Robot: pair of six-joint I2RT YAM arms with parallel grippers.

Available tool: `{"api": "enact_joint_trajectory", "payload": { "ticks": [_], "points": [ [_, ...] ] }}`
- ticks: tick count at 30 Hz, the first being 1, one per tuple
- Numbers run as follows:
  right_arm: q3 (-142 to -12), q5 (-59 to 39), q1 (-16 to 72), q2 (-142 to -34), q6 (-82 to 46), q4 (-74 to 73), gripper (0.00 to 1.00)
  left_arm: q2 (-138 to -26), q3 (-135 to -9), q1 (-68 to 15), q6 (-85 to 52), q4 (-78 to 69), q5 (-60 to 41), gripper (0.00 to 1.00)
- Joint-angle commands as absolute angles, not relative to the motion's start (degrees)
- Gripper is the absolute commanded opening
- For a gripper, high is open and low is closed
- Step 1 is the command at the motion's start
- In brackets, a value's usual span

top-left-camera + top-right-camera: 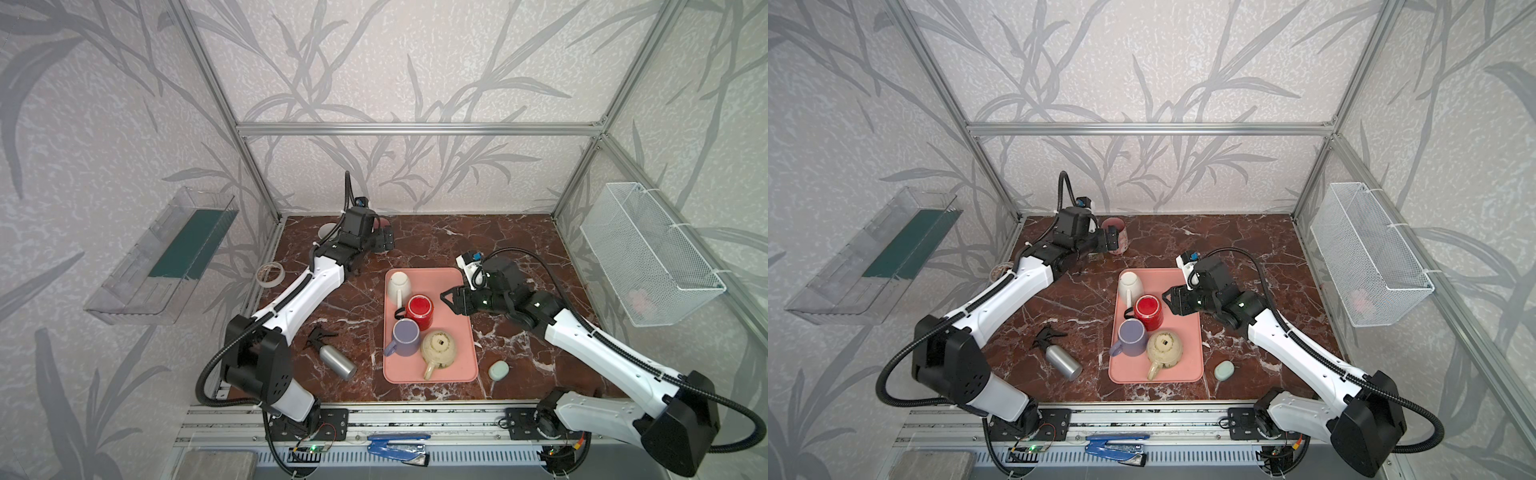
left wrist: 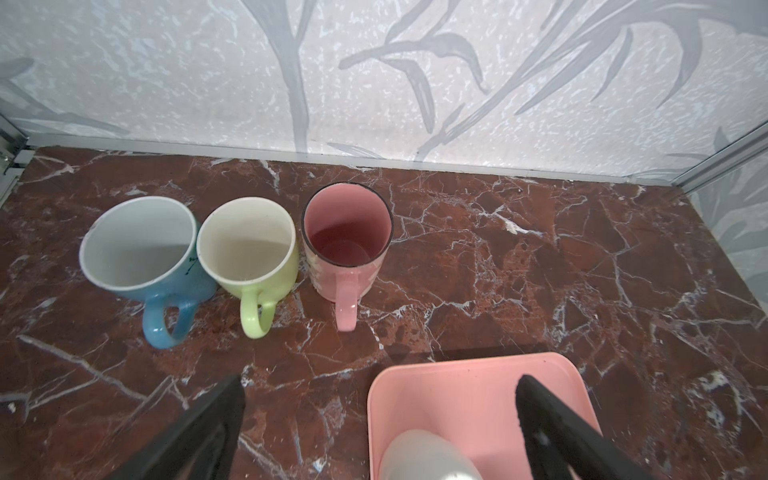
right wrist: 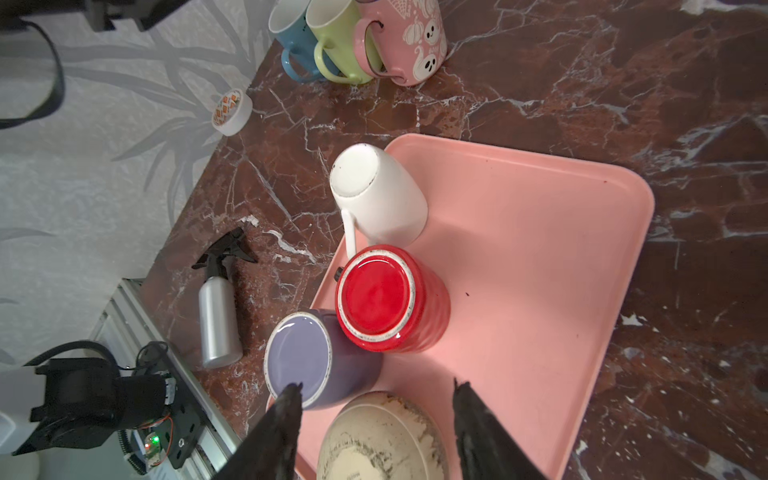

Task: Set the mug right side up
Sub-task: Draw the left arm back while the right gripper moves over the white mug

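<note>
Several mugs stand upside down on the pink tray (image 1: 465, 365): a white mug (image 1: 399, 282), a red mug (image 1: 419, 309), a purple mug (image 1: 405, 336) and a beige mug (image 1: 438, 349). My right gripper (image 1: 446, 297) hovers open over the tray, just right of the red mug (image 3: 376, 299), holding nothing. Near the back wall a pink mug (image 2: 347, 237) stands upright next to a green mug (image 2: 249, 249) and a blue mug (image 2: 141, 249). My left gripper (image 1: 1111, 241) is wide open just in front of the pink mug (image 1: 1116, 235), apart from it.
A tape roll (image 1: 270, 274) lies at the left table edge. A silver spray bottle (image 1: 334, 359) lies left of the tray, and a pale green oval object (image 1: 498, 370) right of it. A wire basket (image 1: 648, 253) hangs on the right wall, a clear shelf (image 1: 162, 257) on the left.
</note>
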State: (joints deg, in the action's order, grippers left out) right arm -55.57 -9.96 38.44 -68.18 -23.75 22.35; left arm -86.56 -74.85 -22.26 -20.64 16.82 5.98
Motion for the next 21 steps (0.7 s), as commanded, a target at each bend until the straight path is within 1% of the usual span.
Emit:
{"api": "enact_joint_trajectory", "payload": {
  "ticks": [1, 6, 8, 12, 15, 21],
  "points": [
    [-60.2, -1.1, 41.6, -70.5, -23.2, 28.8, 0.58, -80.1, -71.5, -22.3, -23.4, 19.5, 6.8, 0.99],
    [-64.6, 3.7, 45.2, -74.4, -24.3, 30.8, 0.58, -70.1, -66.6, -22.2, -24.8, 22.7, 7.8, 0.99],
    [-66.4, 4.3, 46.3, -76.4, -24.2, 31.1, 0.56, -66.2, -65.1, -22.2, -26.0, 24.2, 8.1, 0.99],
    [-70.4, 7.7, 48.5, -80.9, -24.7, 32.1, 0.54, -58.7, -61.8, -22.2, -26.0, 26.5, 4.0, 0.99],
    [-73.4, 8.3, 49.6, -84.8, -25.1, 32.3, 0.51, -53.2, -59.0, -22.2, -25.4, 28.3, 3.5, 0.99],
    [-81.1, 11.7, 52.3, -93.5, -26.3, 35.9, 0.53, -45.1, -57.0, -22.2, -23.0, 35.7, 6.0, 0.99]
  ]
}}
